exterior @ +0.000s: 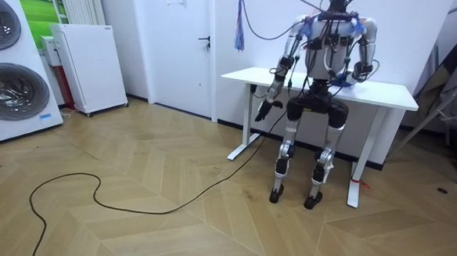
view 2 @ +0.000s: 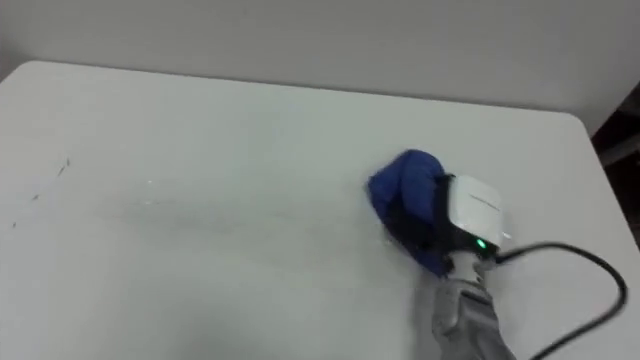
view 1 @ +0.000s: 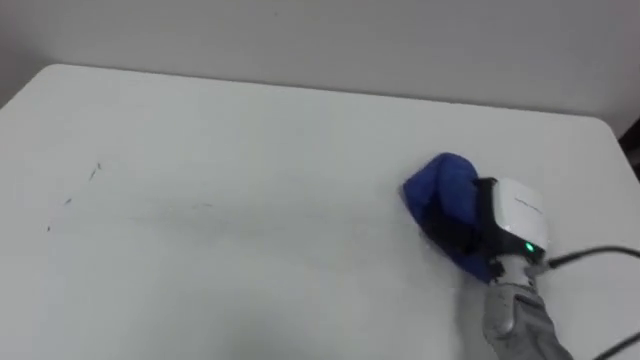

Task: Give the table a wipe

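Observation:
A bunched blue cloth (view 1: 440, 188) (view 2: 402, 185) lies on the white table (view 1: 250, 150) (view 2: 220, 130), right of the middle. My right hand (view 1: 466, 228) (view 2: 424, 232) rests on the cloth's near side, with its dark fingers curled into the folds. In the room view I stand at the table's (exterior: 387, 93) front edge with my back to the camera. There my right hand (exterior: 347, 81) is up on the tabletop and my left hand (exterior: 262, 111) hangs below the table's edge at the room view's left.
Faint thin marks (view 1: 95, 170) (view 1: 48, 228) show on the tabletop's left part. A wall runs close behind the table's far edge. In the room view two washing machines (exterior: 8, 69) and a white cabinet (exterior: 87, 66) stand at the left.

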{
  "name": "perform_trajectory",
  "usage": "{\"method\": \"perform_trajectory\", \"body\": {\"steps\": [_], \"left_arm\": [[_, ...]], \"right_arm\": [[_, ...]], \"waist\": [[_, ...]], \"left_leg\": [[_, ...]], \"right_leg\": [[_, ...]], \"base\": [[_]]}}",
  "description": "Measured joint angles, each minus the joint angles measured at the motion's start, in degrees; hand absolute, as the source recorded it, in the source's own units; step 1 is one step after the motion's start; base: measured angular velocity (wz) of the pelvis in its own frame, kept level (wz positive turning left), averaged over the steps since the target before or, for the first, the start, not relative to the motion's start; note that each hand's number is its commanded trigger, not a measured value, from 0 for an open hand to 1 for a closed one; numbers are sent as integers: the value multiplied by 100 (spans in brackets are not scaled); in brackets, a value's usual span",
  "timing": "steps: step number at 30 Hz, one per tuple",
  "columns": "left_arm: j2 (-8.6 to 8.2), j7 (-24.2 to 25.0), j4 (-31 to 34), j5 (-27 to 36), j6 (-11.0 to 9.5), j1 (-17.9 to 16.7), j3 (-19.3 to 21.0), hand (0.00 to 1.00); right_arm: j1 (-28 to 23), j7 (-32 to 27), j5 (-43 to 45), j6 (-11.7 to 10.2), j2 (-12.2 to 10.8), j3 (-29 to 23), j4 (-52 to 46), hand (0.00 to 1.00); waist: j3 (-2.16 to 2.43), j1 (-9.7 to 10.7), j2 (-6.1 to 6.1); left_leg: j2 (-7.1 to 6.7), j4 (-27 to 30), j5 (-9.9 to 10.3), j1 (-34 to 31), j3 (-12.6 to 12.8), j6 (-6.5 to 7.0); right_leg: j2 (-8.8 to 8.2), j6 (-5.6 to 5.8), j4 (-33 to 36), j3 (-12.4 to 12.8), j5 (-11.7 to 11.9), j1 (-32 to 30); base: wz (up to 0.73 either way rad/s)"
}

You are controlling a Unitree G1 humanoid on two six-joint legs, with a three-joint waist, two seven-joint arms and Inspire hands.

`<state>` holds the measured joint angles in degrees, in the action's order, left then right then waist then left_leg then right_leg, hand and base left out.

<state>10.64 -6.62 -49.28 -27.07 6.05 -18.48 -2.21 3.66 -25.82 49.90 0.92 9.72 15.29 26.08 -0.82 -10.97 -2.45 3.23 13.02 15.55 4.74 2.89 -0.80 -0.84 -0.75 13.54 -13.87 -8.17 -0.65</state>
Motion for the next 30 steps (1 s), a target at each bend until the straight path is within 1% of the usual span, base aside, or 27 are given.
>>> {"method": "perform_trajectory", "body": {"steps": [1,2,4,5,6,7,8,9,11,12,14,18,22,24,25,27,28,30], "left_arm": [[-6,47,25,-1,29,-14,-27,0],[-29,98,32,0,47,-27,-24,0],[-56,144,33,20,79,-55,-25,0],[-52,165,33,53,107,-77,-21,0],[-47,177,32,54,111,-90,-23,0],[-44,185,32,54,111,-104,-27,0],[-48,188,32,54,110,-96,-30,0],[-49,191,32,50,108,-76,-31,0],[-48,191,88,15,112,-24,-27,0],[-48,191,168,1,110,-28,-27,0],[-48,191,243,1,106,-40,-27,0],[-45,190,374,3,102,-10,-27,0],[-45,194,384,2,102,-27,-26,0],[-46,194,365,38,102,-38,-26,0],[-47,187,359,43,99,-49,-11,0],[-50,181,305,55,96,-104,60,0],[-54,184,303,63,96,-118,81,0],[-63,225,294,128,94,-122,233,0]], "right_arm": [[3,109,88,1,-23,143,-117,100],[27,193,238,-16,-31,220,-186,100],[66,233,257,-32,-38,290,-159,100],[67,210,254,-60,-39,332,-110,96],[66,205,248,-83,-33,344,-85,50],[61,201,229,-103,-33,377,-34,0],[58,199,215,-116,-35,393,-22,0],[60,193,215,-115,-35,392,-10,0],[42,148,216,-122,-34,403,62,0],[-4,147,217,-114,-29,402,76,0],[-80,137,220,-109,-28,406,82,0],[-174,80,374,-148,-6,366,38,0],[-293,12,491,-238,30,353,-56,0],[-350,11,461,-279,73,355,-159,0],[-413,11,450,-327,127,352,-248,0],[-573,34,385,-482,150,274,-385,0],[-630,48,368,-501,152,247,-456,0],[-883,117,345,-535,180,70,-769,0]], "waist": [[1,-57,1],[17,-140,7],[27,-194,-27],[29,-188,-25],[27,-176,-21],[47,-162,0],[58,-152,35],[47,-149,35],[73,-174,138],[70,-185,184],[58,-192,220],[62,-163,215],[90,-150,163],[86,-123,125],[81,-64,112],[87,30,76],[90,53,75],[98,162,101]], "left_leg": [[0,-12,-19,-24,-64,-13],[2,-30,-37,-11,-73,-16],[1,-26,-48,18,-97,-9],[-2,-48,-65,66,-100,-7],[-2,-50,-65,87,-100,-8],[-2,-47,-65,99,-100,-8],[-2,-50,-65,100,-101,-8],[-2,-50,-65,99,-100,-8],[-3,-50,-65,100,-102,-8],[-4,-48,-65,111,-102,-8],[-5,-52,-65,154,-102,-8],[-4,-135,-63,190,-86,-9],[-4,-157,-64,215,-73,-8],[-4,-179,-64,249,-57,-7],[-5,-204,-66,278,-55,-4],[-5,-241,-67,368,-41,-1],[-6,-245,-67,381,-36,-1],[-15,-252,-73,383,-25,7]], "right_leg": [[-1,-9,-2,-51,-7,-2],[2,-11,-9,-62,-8,6],[0,-10,-70,-113,-8,71],[-5,-7,-83,-134,-9,117],[-7,-1,-91,-147,-12,147],[-16,14,-98,-193,-23,188],[-17,19,-98,-197,-28,192],[-17,18,-100,-196,-29,191],[-19,18,-103,-195,-29,196],[-19,18,-108,-195,-29,214],[-18,18,-114,-195,-29,256],[-18,21,-113,-188,-31,266],[-11,21,-111,-170,-31,274],[-8,22,-110,-151,-31,292],[-11,33,-109,-153,-38,319],[-12,62,-109,-139,-57,375],[-12,65,-106,-131,-60,376],[-19,73,-100,-75,-66,360]], "base": [[22],[16],[11],[10],[11],[11],[11],[4],[0],[0],[0],[0],[-1],[-3],[0],[0],[-4],[-4]]}}
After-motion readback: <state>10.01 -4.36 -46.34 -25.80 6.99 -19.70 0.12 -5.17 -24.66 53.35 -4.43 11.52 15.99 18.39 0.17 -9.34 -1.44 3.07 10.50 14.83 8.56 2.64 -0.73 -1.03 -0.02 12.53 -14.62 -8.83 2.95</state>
